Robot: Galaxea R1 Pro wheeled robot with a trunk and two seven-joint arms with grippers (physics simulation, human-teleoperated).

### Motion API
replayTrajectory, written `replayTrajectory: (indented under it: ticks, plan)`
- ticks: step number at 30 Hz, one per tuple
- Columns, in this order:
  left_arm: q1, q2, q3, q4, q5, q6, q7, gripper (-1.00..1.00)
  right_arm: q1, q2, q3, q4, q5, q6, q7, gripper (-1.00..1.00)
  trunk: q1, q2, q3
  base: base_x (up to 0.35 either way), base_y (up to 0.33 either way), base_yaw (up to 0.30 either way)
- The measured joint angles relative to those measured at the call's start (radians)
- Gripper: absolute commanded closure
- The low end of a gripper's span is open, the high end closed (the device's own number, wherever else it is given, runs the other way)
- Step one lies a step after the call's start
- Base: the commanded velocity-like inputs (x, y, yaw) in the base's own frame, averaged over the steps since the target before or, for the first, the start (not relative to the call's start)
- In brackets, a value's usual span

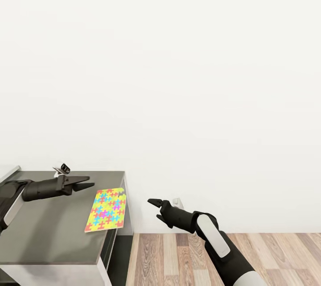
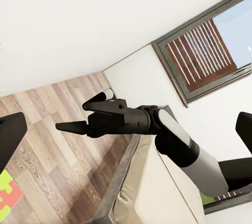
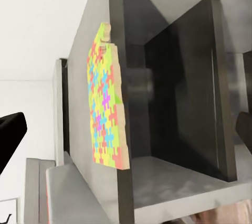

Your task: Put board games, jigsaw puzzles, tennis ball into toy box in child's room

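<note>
We see even, bright, softly shadowed rendering in the head view: the wall (image 1: 178, 76) washes out almost pure white toward twelve o'clock. The table (image 1: 49, 237) top reads flat grey, without glare. In the left wrist view daylight comes through the window (image 2: 210, 51) at two o'clock. The right wrist view shows dark recesses under the table and soft, slightly blurred edges.

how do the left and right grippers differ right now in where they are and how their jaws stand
The left gripper hovers over the grey table, beside the jigsaw puzzle; the right gripper hangs off the table's end, above the wood floor. The left's jaws look open, and so do the right's. Both are black and hold nothing.
</note>
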Motion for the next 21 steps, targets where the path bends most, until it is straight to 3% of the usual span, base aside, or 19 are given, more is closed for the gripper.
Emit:
replayTrajectory:
  ticks: [6, 21]
  plan:
    - [0.003, 0.001, -0.002, 0.001, 0.031, 0.000, 0.000, -1.00, 0.000, -0.001, 0.001, -0.002, -0.001, 0.001, 0.001, -1.00, 0.000, 0.000, 0.000, 0.037, 0.067, 0.000]
    - [0.004, 0.001, -0.002, 0.001, 0.040, -0.001, 0.000, -1.00, 0.000, -0.004, -0.002, 0.000, -0.009, 0.001, 0.001, -1.00, 0.000, 0.000, 0.000, 0.024, 0.122, 0.000]
